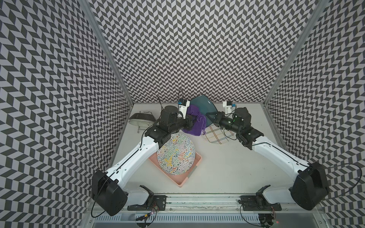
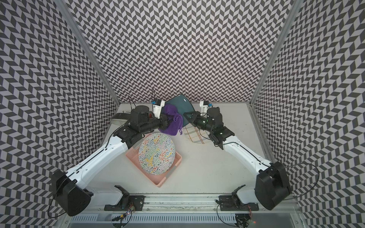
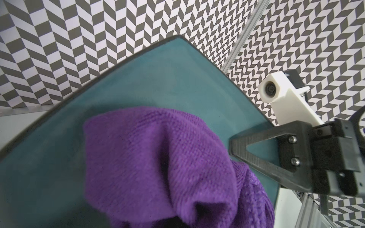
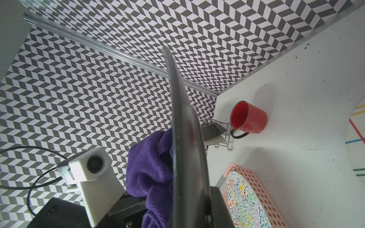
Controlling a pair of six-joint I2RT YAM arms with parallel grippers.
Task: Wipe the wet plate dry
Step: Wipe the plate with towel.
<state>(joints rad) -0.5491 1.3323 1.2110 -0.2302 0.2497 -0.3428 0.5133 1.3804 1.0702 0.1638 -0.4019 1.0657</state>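
Observation:
A teal plate (image 1: 203, 106) (image 2: 180, 107) stands on edge above the back of the table. My right gripper (image 1: 210, 116) (image 2: 187, 115) is shut on its rim; in the right wrist view the plate (image 4: 183, 118) runs edge-on between the fingers (image 4: 218, 205). A bunched purple cloth (image 1: 194, 122) (image 2: 171, 123) (image 4: 150, 169) is pressed against the plate's teal face (image 3: 158, 79). My left gripper (image 1: 190, 124) (image 2: 165, 121) is shut on this cloth (image 3: 158, 158), which hides its fingertips. One right finger (image 3: 254, 152) lies on the teal face beside the cloth.
A squiggle-patterned plate (image 1: 175, 156) lies in a pink perforated tray (image 1: 183, 181) at front left. A white plate with coloured lines (image 1: 215, 137) sits under the right wrist. A wire rack (image 1: 141, 119) and a red mug (image 4: 248, 118) stand at back left.

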